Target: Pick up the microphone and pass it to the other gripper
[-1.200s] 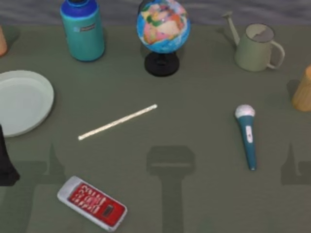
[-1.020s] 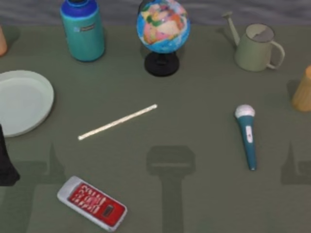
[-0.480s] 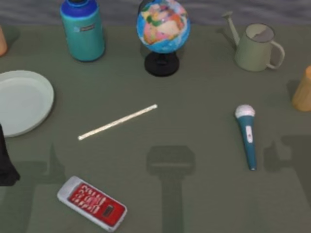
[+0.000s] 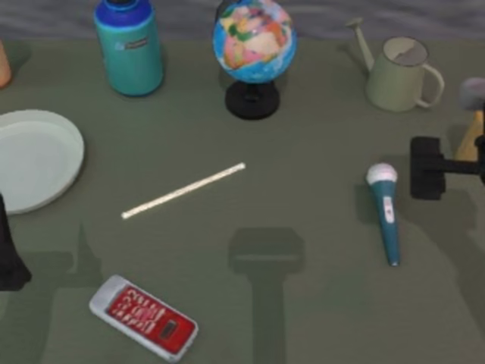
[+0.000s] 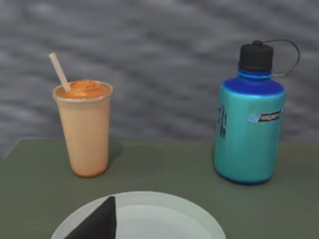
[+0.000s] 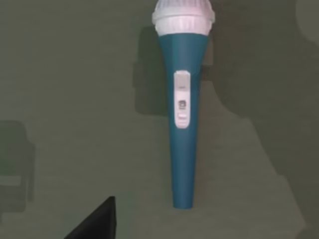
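1. The microphone (image 4: pixel 386 212) lies flat on the table (image 4: pixel 303 152), just to the left of the right gripper (image 4: pixel 427 168) and a little nearer the front edge, apart from it. Its whitish head points toward the back of the table.
2. The right gripper comes in from the right edge. Whether its fingers are spread or closed, I cannot tell; nothing is in them.
3. The microphone looks light, stiff and smooth. Being round, it will likely roll if nudged sideways.
4. The best hold is probably across the teal handle near the white strip (image 6: pixel 182 99), close to the balance point, leaving the tapered tail free for the other gripper.
5. The left gripper (image 4: pixel 9 262) sits parked at the far left, well apart; its fingers' state cannot be told.
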`<action>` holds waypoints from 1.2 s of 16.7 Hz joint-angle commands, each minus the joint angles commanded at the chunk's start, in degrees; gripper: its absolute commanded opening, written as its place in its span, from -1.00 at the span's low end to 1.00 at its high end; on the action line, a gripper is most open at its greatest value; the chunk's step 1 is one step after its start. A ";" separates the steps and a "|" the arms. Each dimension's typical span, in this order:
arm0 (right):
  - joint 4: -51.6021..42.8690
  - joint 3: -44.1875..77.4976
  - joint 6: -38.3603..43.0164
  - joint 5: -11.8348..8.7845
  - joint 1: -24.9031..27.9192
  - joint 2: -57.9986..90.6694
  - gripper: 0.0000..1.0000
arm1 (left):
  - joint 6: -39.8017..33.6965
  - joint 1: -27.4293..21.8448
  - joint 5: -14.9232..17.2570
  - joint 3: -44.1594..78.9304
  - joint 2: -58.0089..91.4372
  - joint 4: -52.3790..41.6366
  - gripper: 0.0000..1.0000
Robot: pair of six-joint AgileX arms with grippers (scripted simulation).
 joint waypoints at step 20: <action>-4.79 14.57 6.36 1.03 6.00 33.70 1.00 | 0.00 0.00 0.00 0.00 0.00 0.00 1.00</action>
